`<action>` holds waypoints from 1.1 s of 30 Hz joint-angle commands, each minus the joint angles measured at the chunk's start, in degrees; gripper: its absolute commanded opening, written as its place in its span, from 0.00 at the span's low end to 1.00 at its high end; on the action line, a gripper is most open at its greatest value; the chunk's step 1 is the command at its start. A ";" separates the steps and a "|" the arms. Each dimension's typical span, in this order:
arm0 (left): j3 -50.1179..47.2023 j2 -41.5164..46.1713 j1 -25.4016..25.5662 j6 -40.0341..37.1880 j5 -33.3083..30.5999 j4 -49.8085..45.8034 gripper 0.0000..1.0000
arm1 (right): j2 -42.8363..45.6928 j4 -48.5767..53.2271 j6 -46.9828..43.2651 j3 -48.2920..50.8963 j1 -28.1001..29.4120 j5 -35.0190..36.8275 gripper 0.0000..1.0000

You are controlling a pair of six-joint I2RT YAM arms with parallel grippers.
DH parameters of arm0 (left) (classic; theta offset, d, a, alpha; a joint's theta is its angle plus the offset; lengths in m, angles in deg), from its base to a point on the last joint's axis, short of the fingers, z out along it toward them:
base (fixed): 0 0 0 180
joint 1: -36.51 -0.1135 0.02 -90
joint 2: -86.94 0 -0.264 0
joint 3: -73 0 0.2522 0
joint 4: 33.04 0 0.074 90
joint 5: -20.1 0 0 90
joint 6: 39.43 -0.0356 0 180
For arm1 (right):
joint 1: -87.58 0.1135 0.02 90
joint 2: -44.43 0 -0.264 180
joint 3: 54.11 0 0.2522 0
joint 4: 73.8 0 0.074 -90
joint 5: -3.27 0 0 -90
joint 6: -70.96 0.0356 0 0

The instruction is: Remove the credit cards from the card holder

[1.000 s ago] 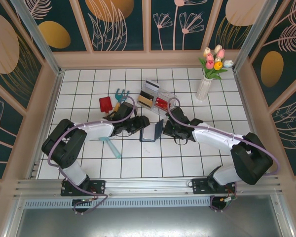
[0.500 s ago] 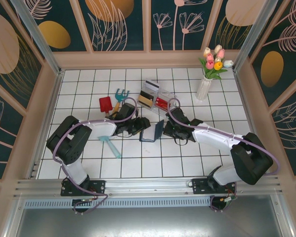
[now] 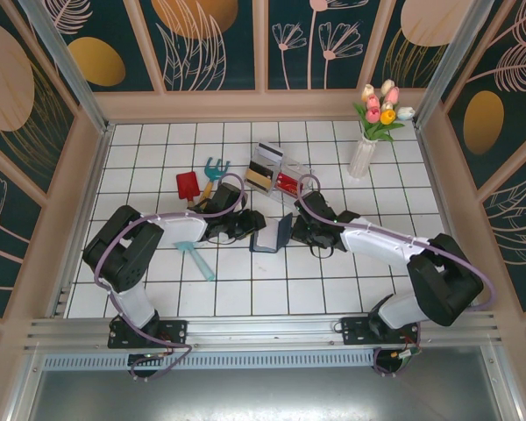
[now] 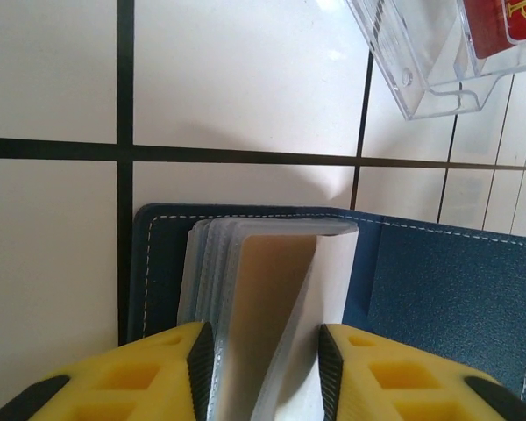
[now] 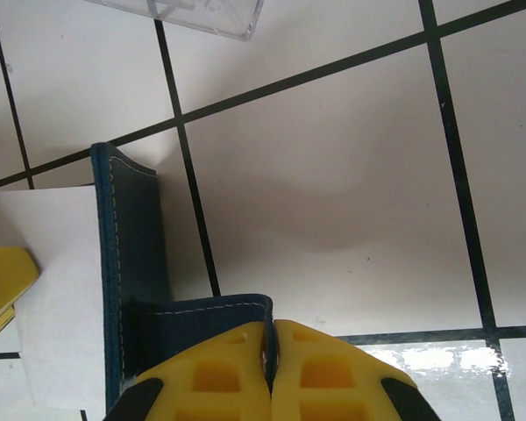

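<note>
The navy card holder (image 3: pixel 270 235) stands open like a book on the white tiles between my two grippers. From the left, my left gripper (image 3: pixel 245 226) reaches into it. In the left wrist view its yellow fingers (image 4: pixel 261 351) straddle the fanned clear sleeves, and both pads touch the stack. A tan credit card (image 4: pixel 267 298) sits in those sleeves between the pads. The navy cover (image 4: pixel 447 289) lies to the right. My right gripper (image 3: pixel 296 230) is shut on the holder's navy flap (image 5: pixel 202 320), with its fingertips (image 5: pixel 270 329) pressed together on the flap's edge.
A clear plastic compartment box (image 3: pixel 273 175) with tan and red contents lies just behind the holder, its corner close by (image 4: pixel 430 61). A red trowel (image 3: pixel 187 185) and a teal rake (image 3: pixel 215 167) lie at the left, a teal tool (image 3: pixel 195 257) nearer. A vase of tulips (image 3: pixel 364 153) stands at the back right.
My left jaws have narrowed onto the sleeve stack. The left arm's elbow has swung slightly toward the right. The right gripper and the holder have stayed in place.
</note>
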 commanded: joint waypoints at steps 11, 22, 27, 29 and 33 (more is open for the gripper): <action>2.11 2.29 0.38 -3.85 0.25 -2.24 0.42 | -2.66 1.13 0.30 1.62 -0.74 0.29 0.04; 1.51 4.12 0.39 -4.63 0.86 -2.94 0.48 | -3.43 1.14 0.17 1.80 -1.19 0.48 0.04; 0.19 3.34 0.60 -4.46 2.82 -1.87 0.43 | -3.56 0.52 -0.13 1.71 -1.36 -0.98 0.04; -0.42 3.31 0.67 -4.76 2.81 -2.59 0.43 | -3.52 0.38 -0.09 1.71 -1.42 -1.12 0.04; -1.24 3.26 0.73 -4.74 3.07 -2.80 0.43 | -3.52 0.20 -0.16 1.89 -1.54 -1.35 0.03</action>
